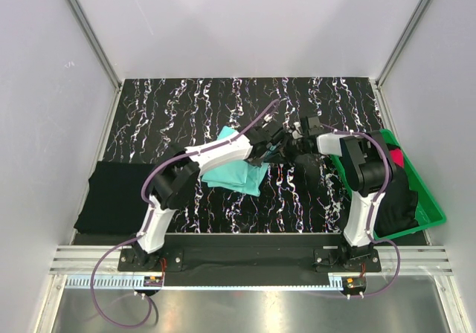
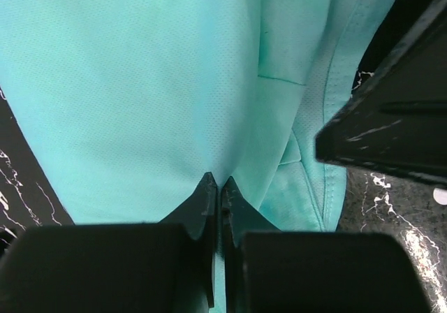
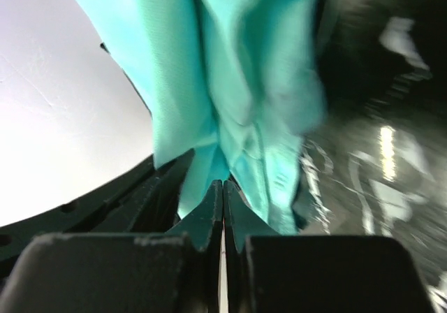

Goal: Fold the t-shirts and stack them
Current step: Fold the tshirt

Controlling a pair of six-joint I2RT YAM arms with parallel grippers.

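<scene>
With the jaws of the left gripper (image 2: pixel 216 187) and right gripper (image 3: pixel 223 188) clamped on thin pinches of the turquoise t-shirt (image 1: pixel 236 172) mid-mat (image 1: pixel 186 102), uneven pulling could slip or bunch the cloth.

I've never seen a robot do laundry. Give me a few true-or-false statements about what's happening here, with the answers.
1. The left end effector and the right end effector are both shut on the turquoise t-shirt. True.
2. The turquoise t-shirt is in the green tray. False: it is over the marbled mat, near the middle.
3. A black t-shirt lies at the mat's left edge. True.
4. The green tray is empty. False: it holds dark cloth and red-pink cloth.
</scene>
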